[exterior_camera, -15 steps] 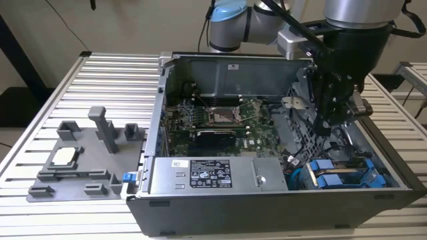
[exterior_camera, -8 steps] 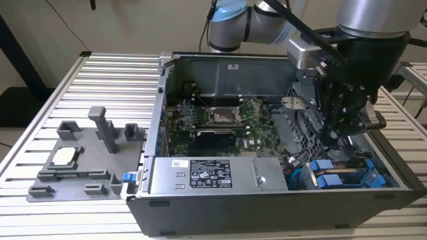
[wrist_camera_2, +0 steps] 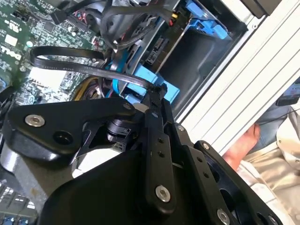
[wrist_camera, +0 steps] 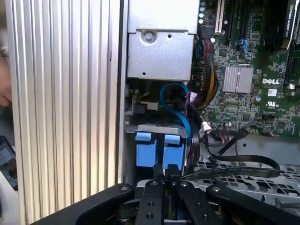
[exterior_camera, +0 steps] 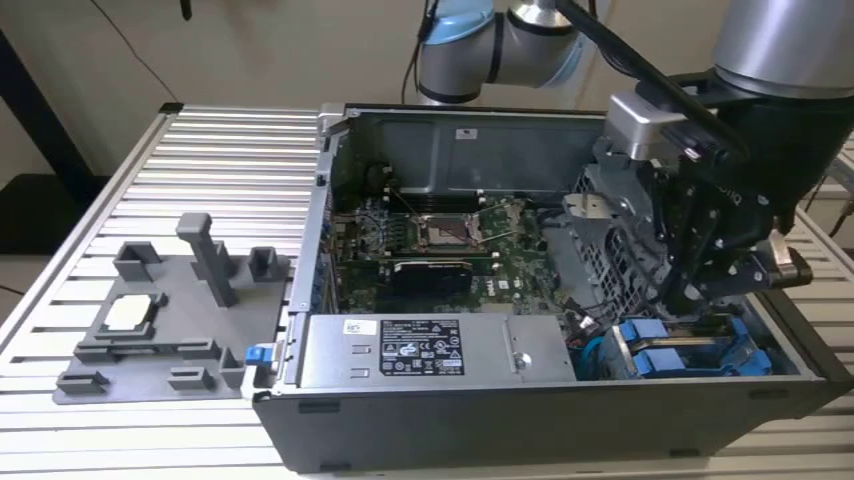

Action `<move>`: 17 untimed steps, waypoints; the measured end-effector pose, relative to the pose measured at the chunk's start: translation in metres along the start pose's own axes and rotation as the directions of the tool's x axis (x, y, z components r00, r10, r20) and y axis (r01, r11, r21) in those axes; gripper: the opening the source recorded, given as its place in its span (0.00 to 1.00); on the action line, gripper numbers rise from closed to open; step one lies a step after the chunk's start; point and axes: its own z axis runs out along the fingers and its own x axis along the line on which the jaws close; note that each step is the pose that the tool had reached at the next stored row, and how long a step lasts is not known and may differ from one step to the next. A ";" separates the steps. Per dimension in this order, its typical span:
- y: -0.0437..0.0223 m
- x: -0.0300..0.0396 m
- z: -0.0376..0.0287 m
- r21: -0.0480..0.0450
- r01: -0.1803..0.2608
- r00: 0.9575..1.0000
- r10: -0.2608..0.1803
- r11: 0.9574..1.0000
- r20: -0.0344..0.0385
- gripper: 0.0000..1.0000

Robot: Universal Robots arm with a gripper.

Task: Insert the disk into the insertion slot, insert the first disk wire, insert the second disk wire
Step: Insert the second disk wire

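gripper reaching into the case's lower corner, fingers nearly closed, grip on the flat black wire uncertain | disk sitting just ahead of fingertips, blue frame seated in insertion slot | power supply lying alongside

Bright blue drive frames; green circuit board; grey ribbed table; black cable; black gripper

Open PC case sits on worktop; fixture plate beside it toward exterior view's left; power-supply box inside along case's near wall.
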 end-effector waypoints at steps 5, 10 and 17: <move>-0.0102 0.0103 0.0028 -0.008 0.001 1.000 -0.001 1.000 0.001 0.16; -0.0120 0.0120 0.0032 -0.011 0.001 1.000 -0.001 1.000 0.001 0.16; -0.0120 0.0119 0.0036 -0.006 -0.018 0.993 0.019 1.000 0.115 0.16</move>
